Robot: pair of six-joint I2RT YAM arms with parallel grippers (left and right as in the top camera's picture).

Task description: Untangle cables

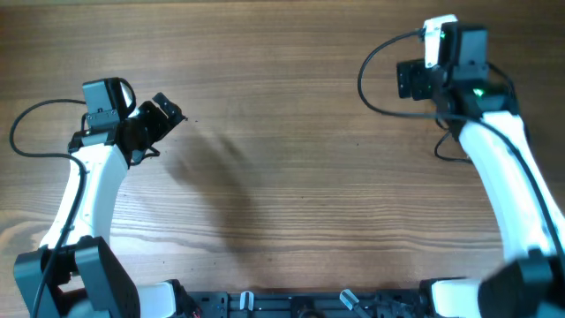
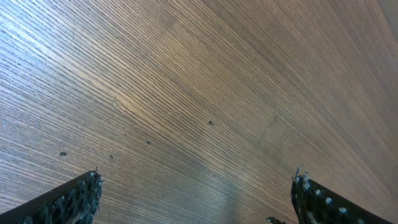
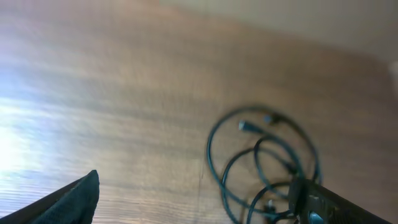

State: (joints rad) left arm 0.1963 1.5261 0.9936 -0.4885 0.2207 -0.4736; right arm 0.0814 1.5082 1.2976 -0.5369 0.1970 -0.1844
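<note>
The cables (image 3: 261,163) show in the right wrist view as a blurred coil of thin black cords with small plug ends, lying on the wooden table (image 3: 124,93). My right gripper (image 3: 196,186) is open above the table, and its right finger (image 3: 323,205) overlaps the coil's lower right edge. Nothing is between its fingers. In the overhead view the right gripper (image 1: 410,81) hangs at the far right, and only a short black loop (image 1: 439,150) shows beside its arm. My left gripper (image 1: 163,113) is at the far left, open (image 2: 196,186) over bare wood.
The thick black wires of the robot loop out beside the right gripper (image 1: 375,84) and the left arm (image 1: 26,132). The arm bases and a black frame (image 1: 291,305) run along the near edge of the table.
</note>
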